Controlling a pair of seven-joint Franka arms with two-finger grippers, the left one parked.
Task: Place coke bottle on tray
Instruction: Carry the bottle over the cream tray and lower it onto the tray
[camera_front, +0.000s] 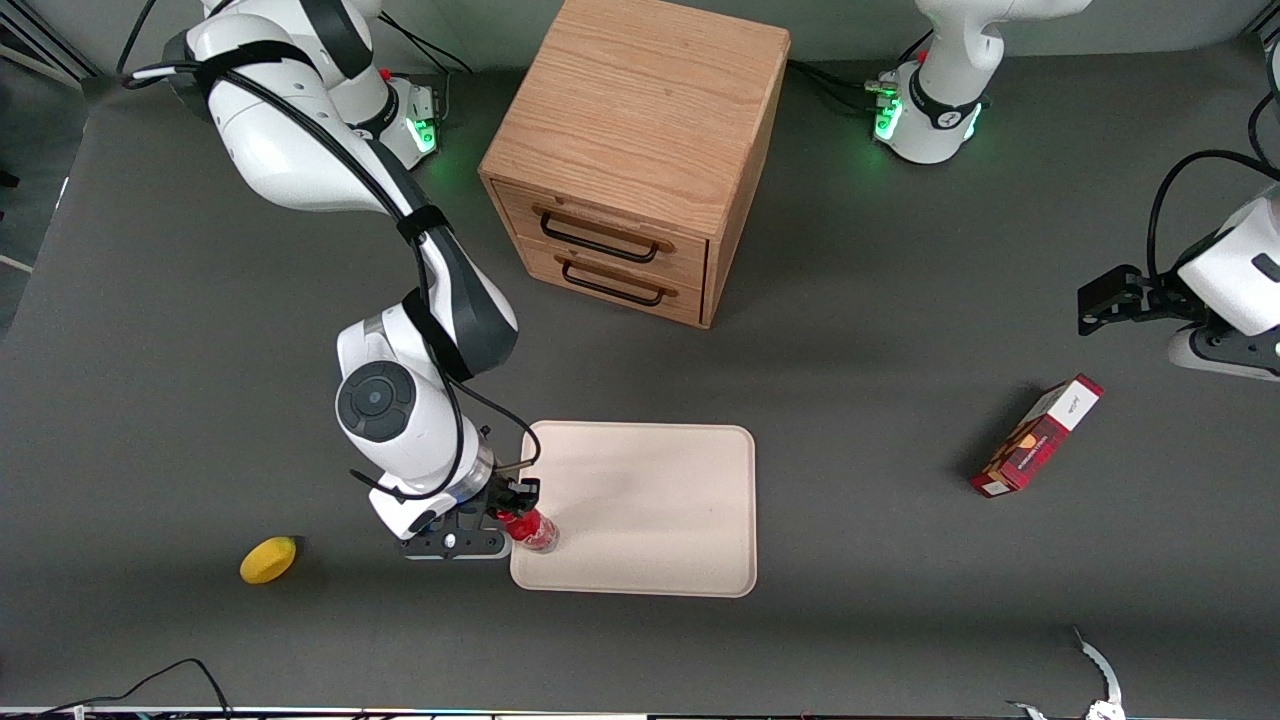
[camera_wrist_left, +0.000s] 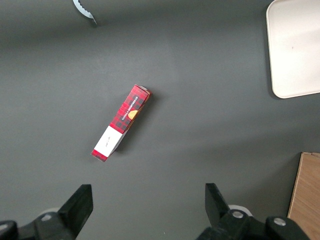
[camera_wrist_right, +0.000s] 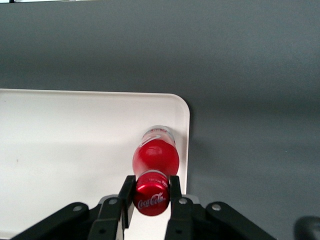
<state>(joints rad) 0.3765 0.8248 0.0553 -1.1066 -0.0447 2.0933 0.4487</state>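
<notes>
The small red coke bottle (camera_front: 532, 531) (camera_wrist_right: 155, 160) stands over the corner of the cream-pink tray (camera_front: 650, 500) (camera_wrist_right: 75, 150) that is nearest the front camera and toward the working arm's end. My right gripper (camera_front: 512, 510) (camera_wrist_right: 151, 192) is shut on the bottle's red cap, one black finger pressed to each side of it. The bottle's clear base sits close to the tray's rim; whether it rests on the tray surface cannot be told.
A wooden two-drawer cabinet (camera_front: 640, 150) stands farther from the front camera than the tray. A yellow lemon (camera_front: 268, 559) lies toward the working arm's end. A red carton (camera_front: 1037, 437) (camera_wrist_left: 121, 122) lies toward the parked arm's end.
</notes>
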